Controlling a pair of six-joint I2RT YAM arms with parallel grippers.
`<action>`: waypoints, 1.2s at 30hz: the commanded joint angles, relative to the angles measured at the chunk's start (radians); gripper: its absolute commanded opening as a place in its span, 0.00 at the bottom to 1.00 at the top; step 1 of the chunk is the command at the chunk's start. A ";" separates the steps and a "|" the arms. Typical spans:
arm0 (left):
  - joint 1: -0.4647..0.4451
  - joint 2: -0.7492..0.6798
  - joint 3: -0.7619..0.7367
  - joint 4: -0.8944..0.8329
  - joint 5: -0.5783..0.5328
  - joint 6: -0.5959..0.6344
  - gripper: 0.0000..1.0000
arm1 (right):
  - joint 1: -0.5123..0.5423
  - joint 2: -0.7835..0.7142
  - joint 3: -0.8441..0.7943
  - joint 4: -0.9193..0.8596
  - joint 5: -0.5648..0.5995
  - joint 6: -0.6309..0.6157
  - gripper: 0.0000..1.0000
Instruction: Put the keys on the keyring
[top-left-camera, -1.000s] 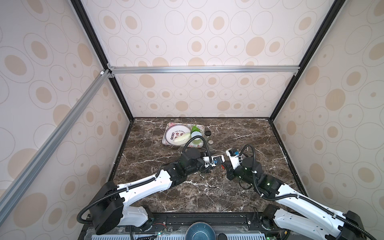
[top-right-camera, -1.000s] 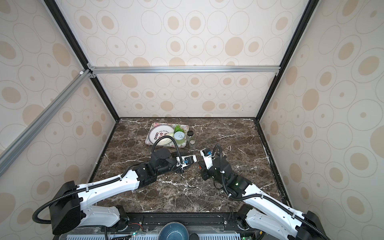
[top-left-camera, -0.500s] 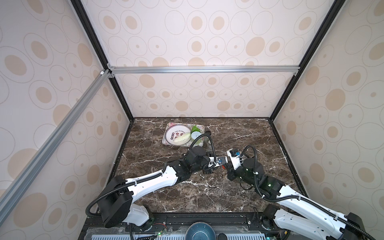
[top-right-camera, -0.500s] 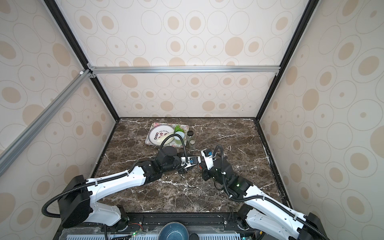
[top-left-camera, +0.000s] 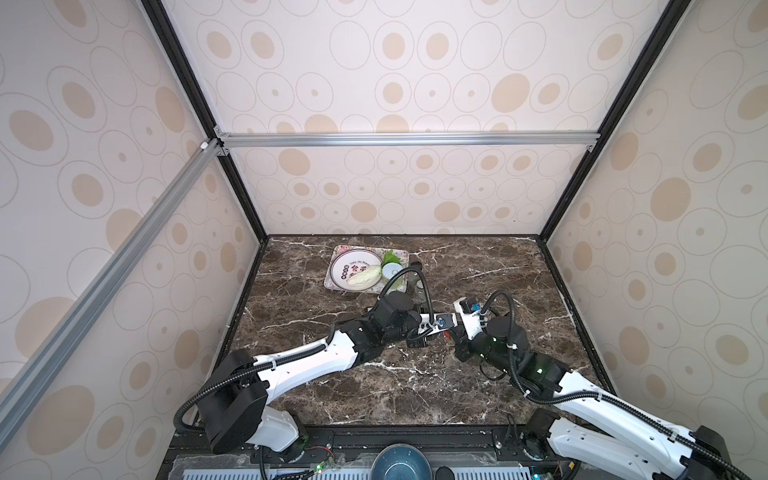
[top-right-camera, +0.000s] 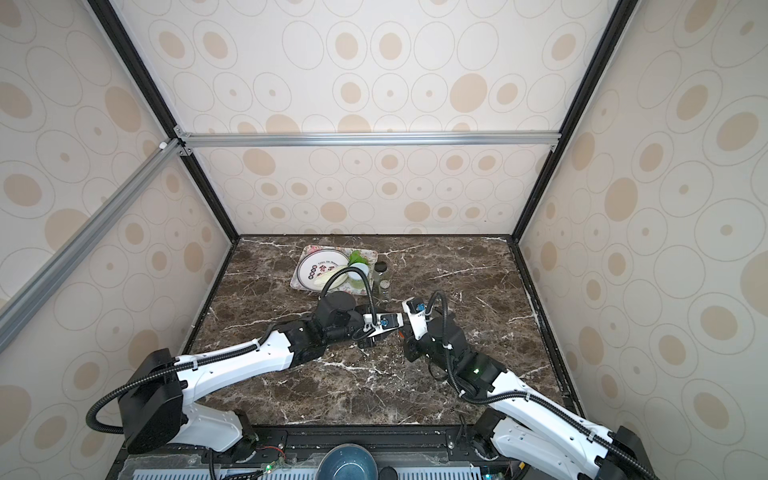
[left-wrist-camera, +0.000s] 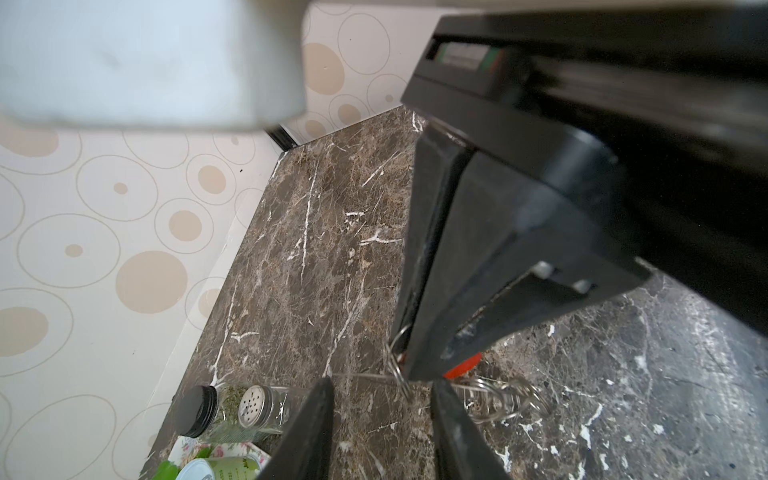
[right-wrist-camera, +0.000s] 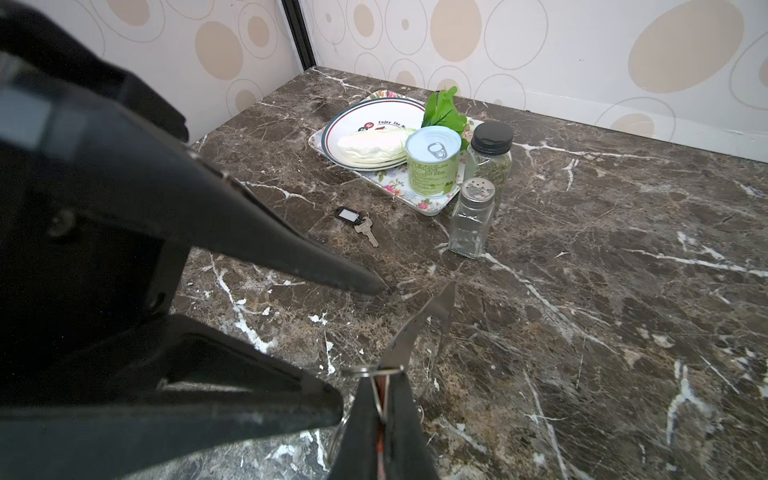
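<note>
My right gripper (right-wrist-camera: 382, 376) is shut on a red-orange key tag (left-wrist-camera: 463, 368). A small split ring (left-wrist-camera: 397, 365) and a silver key blade (right-wrist-camera: 428, 320) stick out past its tips. A cluster of thin metal keyring loops (left-wrist-camera: 517, 392) hangs behind it, well above the marble. My left gripper (left-wrist-camera: 382, 384) is open right in front of the split ring, its fingers either side and apart from it. In both top views the two grippers meet mid-table, left gripper (top-left-camera: 424, 341) beside right gripper (top-left-camera: 449, 334). A second key with a black, white-centred tag (right-wrist-camera: 348, 215) lies loose on the table.
At the back, a floral tray (right-wrist-camera: 419, 203) holds a white plate (right-wrist-camera: 353, 120) with cabbage and a green can (right-wrist-camera: 432, 166). A dark-lidded herb jar (right-wrist-camera: 490, 162) and a glass shaker (right-wrist-camera: 473, 220) stand beside the tray. A blue bowl (top-left-camera: 395, 463) sits below the front edge.
My left arm has shifted slightly, its gripper still beside the right gripper, and its jaws have narrowed a little. The right arm has held still with its grip.
</note>
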 joint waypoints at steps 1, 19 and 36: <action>-0.004 0.016 0.036 0.036 0.002 0.004 0.29 | 0.009 -0.018 -0.011 0.042 0.005 -0.012 0.00; -0.002 0.035 -0.007 0.198 -0.024 0.001 0.00 | 0.012 -0.021 -0.012 0.046 -0.006 -0.012 0.00; 0.002 -0.006 -0.047 0.235 -0.049 -0.002 0.00 | 0.011 -0.022 -0.034 0.060 0.075 0.007 0.29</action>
